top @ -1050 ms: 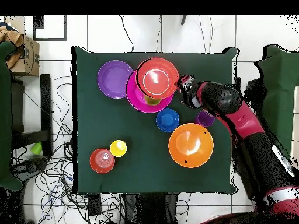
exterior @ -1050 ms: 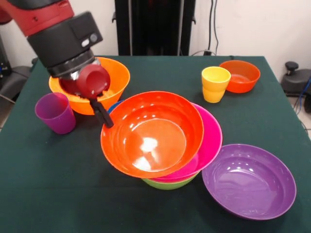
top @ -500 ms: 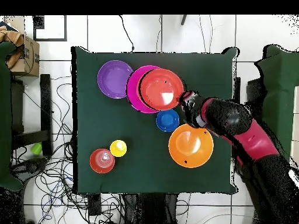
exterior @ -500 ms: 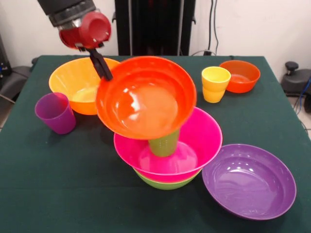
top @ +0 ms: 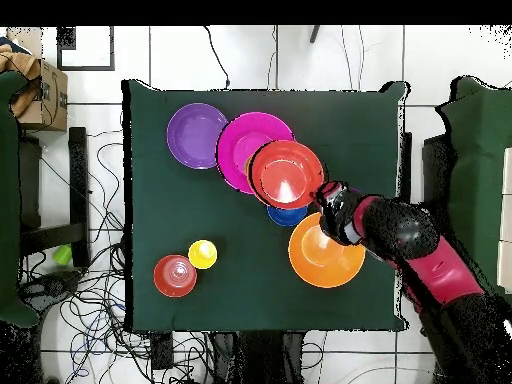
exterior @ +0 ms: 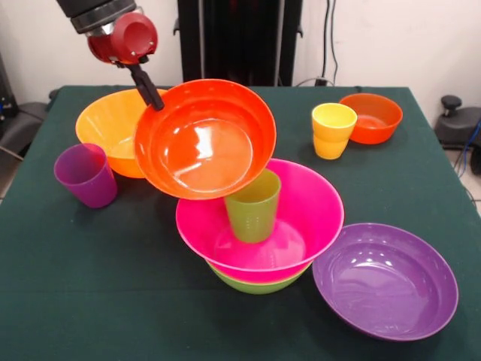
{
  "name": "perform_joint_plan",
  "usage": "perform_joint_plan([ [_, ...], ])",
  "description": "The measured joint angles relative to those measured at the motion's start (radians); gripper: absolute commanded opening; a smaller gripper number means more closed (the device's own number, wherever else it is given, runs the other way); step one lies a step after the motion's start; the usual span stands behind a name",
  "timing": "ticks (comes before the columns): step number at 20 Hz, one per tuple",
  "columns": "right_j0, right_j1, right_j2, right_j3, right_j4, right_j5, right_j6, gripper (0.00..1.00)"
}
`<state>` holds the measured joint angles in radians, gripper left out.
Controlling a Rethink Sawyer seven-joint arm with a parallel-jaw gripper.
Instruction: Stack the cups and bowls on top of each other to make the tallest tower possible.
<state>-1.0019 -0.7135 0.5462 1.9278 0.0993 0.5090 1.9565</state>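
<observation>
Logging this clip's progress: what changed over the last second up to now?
The gripper, clamped on the red-orange bowl by its rim, has raised it from in front of the green cup and carried it, tilted, toward the large orange bowl. The cup stands in the pink bowl, with the held bowl partly over it. The purple bowl, purple cup and yellow cup stayed put.

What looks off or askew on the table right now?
The red-orange bowl hangs tilted in the air, pinched at its rim by the gripper, off to one side of the green cup rather than on it. That cup stands in the pink bowl, which sits in a lime bowl. Nothing looks spilled or damaged.
</observation>
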Motion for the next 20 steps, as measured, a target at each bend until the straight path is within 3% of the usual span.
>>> perform_joint_plan([
  [11, 0.005, 0.003, 0.019, 0.072, -0.037, -0.137, 0.000, 0.00],
  [20, 0.051, -0.001, 0.018, 0.136, -0.059, -0.251, 0.000, 0.00],
])
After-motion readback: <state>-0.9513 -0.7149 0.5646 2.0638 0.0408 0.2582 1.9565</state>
